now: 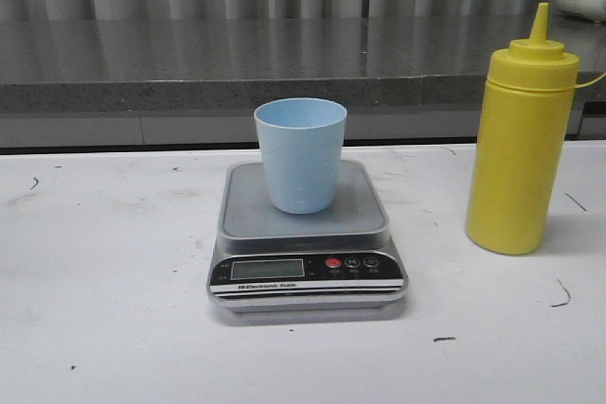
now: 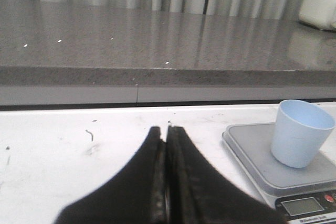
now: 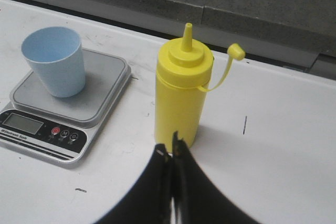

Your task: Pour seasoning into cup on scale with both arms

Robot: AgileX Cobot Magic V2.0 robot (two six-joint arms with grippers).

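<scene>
The seasoning bottle (image 1: pixel 522 149) is tall, made of yellow plastic with a smooth and slightly matte surface. It has a round body, a wider screw cap and a pointed nozzle on top. In the right wrist view a small yellow tip cap (image 3: pixel 236 52) hangs free beside the bottle on a thin strap, so the nozzle is uncovered. The bottle stands upright on the white table (image 1: pixel 104 300), to the right of the scale (image 1: pixel 307 238) and apart from it.

The cup (image 1: pixel 300 154) is pale blue plastic, tapered, smooth, without handle. It stands upright on the steel platform of the scale, towards the back of it. The platform is a rounded square with a dull grey shine; the front panel is black with a grey display, one red button and two dark buttons.

The table is white with small dark scratches. Behind it runs a grey speckled counter (image 1: pixel 189 68).

The left gripper (image 2: pixel 167 145) has its black fingers pressed together, holding nothing, near the scale. The right gripper (image 3: pixel 172 150) is also pressed together and empty, just before the bottle
</scene>
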